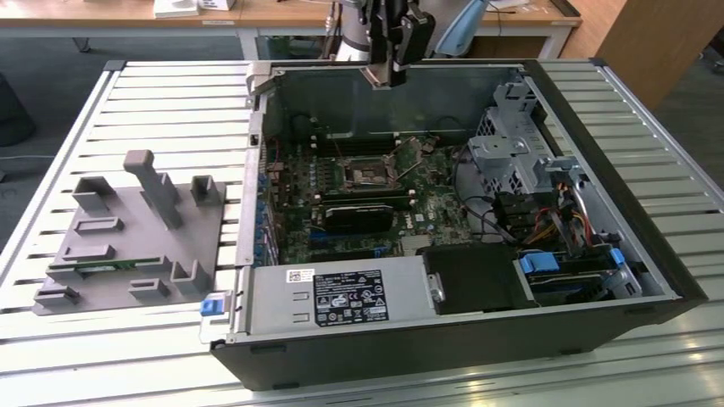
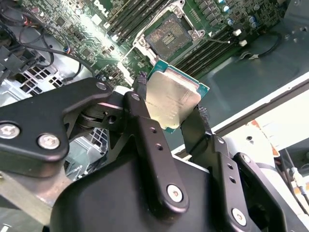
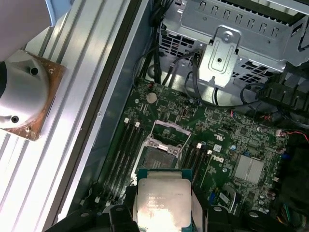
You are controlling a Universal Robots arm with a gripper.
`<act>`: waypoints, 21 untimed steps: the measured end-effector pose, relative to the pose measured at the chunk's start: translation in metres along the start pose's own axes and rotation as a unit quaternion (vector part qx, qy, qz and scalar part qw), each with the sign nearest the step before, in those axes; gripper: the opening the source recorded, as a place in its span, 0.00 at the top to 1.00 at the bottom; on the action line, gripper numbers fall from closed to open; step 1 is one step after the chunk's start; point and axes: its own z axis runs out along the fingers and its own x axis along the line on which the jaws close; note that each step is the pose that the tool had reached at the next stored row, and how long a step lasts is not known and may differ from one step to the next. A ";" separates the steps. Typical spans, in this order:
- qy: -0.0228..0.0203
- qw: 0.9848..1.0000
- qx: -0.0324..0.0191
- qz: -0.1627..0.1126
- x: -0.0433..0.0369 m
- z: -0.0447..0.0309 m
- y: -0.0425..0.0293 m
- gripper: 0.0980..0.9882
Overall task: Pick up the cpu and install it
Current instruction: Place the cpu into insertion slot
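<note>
slatted metal bench, open pc case: gripper hangs over the case's far side, clamped on the cpu by two opposite edges, well above the mobo. socket lies below & just beyond the cpu. exterior view gives the height; both wrist views give the sideways offset.

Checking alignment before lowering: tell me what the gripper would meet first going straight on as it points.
Probably the open socket: in the first wrist view it lies straight ahead of the cpu clamped in the gripper. Depth is unclear.
</note>
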 end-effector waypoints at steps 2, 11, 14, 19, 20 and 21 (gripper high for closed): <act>0.000 1.000 0.000 0.006 0.0000 0.0001 -0.0001 0.51; -0.002 0.999 0.000 0.034 0.0002 0.0008 -0.0003 0.51; -0.003 0.999 0.000 0.046 0.0002 0.0012 -0.0004 0.51; -0.006 0.996 -0.001 0.091 0.0002 0.0035 -0.0006 0.51; -0.006 0.995 -0.001 0.100 0.0002 0.0040 -0.0006 0.51; -0.007 0.994 -0.001 0.108 0.0002 0.0044 -0.0006 0.51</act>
